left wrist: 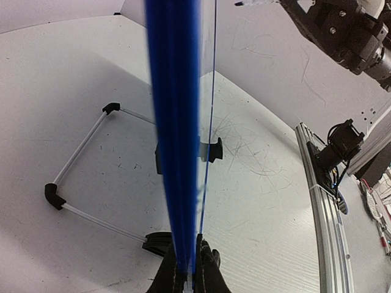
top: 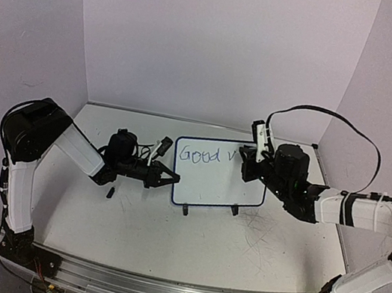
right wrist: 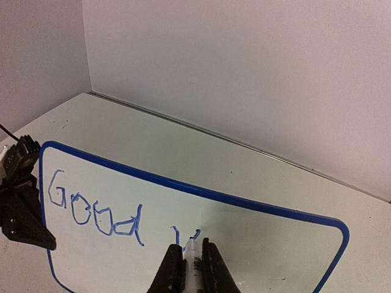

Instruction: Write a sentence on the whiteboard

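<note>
Now the right end effector is clamped on a marker, its tip at the whiteboard directly ahead, just right of the sentence: blue "Good" plus a partial "v". Blank board runs on rightward along its long axis. The left end effector pinches the board's left edge, upright on the worktop.

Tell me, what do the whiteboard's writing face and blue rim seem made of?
The whiteboard looks like smooth white coated sheet: ink lines sit crisp on it. Its blue frame looks like plastic, given its rounded corners, though painted metal is possible.
</note>
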`<state>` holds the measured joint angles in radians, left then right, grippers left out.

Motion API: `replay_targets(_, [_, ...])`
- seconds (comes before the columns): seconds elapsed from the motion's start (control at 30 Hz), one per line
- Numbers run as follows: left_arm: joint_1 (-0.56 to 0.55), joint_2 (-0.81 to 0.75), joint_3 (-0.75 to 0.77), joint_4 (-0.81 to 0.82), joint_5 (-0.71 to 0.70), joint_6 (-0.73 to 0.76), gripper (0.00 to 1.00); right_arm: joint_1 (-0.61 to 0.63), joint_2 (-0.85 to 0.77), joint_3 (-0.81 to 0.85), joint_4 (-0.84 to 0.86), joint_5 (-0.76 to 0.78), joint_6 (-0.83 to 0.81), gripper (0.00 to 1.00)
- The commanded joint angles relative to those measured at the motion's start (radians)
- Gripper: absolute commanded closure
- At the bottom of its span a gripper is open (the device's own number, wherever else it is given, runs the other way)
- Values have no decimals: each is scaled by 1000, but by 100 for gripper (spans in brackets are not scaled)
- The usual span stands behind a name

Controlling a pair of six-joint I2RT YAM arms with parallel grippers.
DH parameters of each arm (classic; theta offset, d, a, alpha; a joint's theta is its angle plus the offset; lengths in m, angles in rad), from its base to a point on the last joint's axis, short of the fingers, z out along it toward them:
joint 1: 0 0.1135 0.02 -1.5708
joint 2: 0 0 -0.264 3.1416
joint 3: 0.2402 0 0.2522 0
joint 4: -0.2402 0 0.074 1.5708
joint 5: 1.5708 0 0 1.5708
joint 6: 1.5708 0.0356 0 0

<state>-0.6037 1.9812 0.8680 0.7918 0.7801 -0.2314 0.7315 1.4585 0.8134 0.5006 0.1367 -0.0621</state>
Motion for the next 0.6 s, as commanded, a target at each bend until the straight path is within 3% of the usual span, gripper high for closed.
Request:
replay_targets(0.0, [11,-26,-6,-36,-127,54,100,-2,-78,-28,8,-25,40,100])
replay_targets(0.57, [12,-33,-5,-42,-113,60,100,-20,16,13,54,4,22,100])
